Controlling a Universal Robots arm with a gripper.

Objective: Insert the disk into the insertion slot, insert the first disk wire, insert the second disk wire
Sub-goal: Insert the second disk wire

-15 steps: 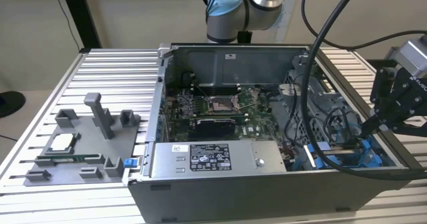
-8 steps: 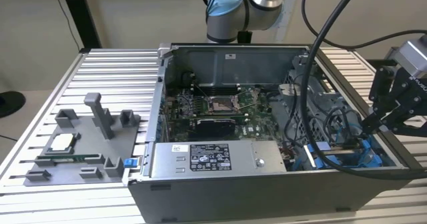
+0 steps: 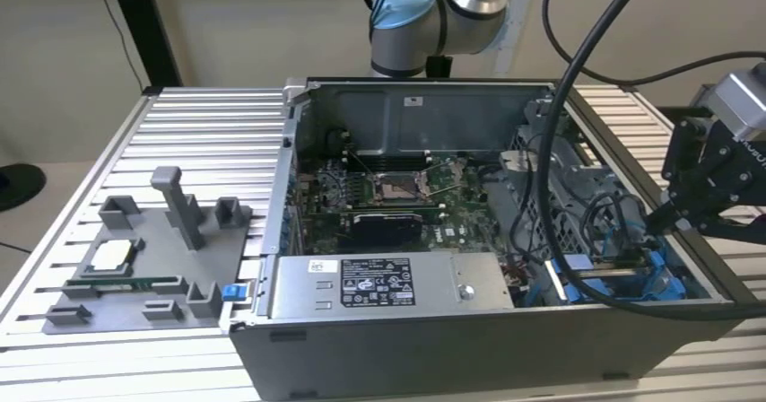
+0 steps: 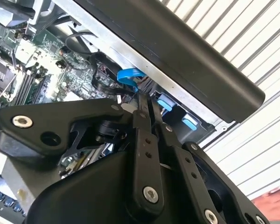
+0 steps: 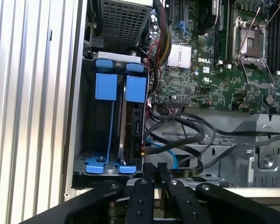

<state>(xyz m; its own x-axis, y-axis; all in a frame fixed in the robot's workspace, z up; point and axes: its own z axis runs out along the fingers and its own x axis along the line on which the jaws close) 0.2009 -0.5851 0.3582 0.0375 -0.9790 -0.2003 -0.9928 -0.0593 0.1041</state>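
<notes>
The disk (image 5: pixel 134 119) stands on edge inside the insertion slot (image 5: pixel 89 116), a grey metal bay with bright blue rails (image 5: pixel 106 86) at the case's corner. In the exterior view the blue frame (image 3: pixel 622 281) shows at the case's front right. My black gripper (image 3: pixel 658 225) hangs just above that corner. Its fingers (image 5: pixel 148 173) are pressed close together, and I cannot tell whether anything is pinched between them. A blue wire (image 5: pixel 170 151) and black wires (image 5: pixel 186 128) loop beside the bay. In the second wrist view the blue wire (image 4: pixel 129 76) curls just past the gripper (image 4: pixel 146 103).
The open computer case (image 3: pixel 287 133) lies on a ribbed aluminium table (image 3: pixel 179 124). Inside are the motherboard (image 3: pixel 396 196) and a grey labelled power-supply box (image 3: pixel 371 285). A grey fixture tray (image 3: pixel 143 267) with parts sits at the exterior view's left. What looks like a hand (image 4: pixel 273 201) is near the table.
</notes>
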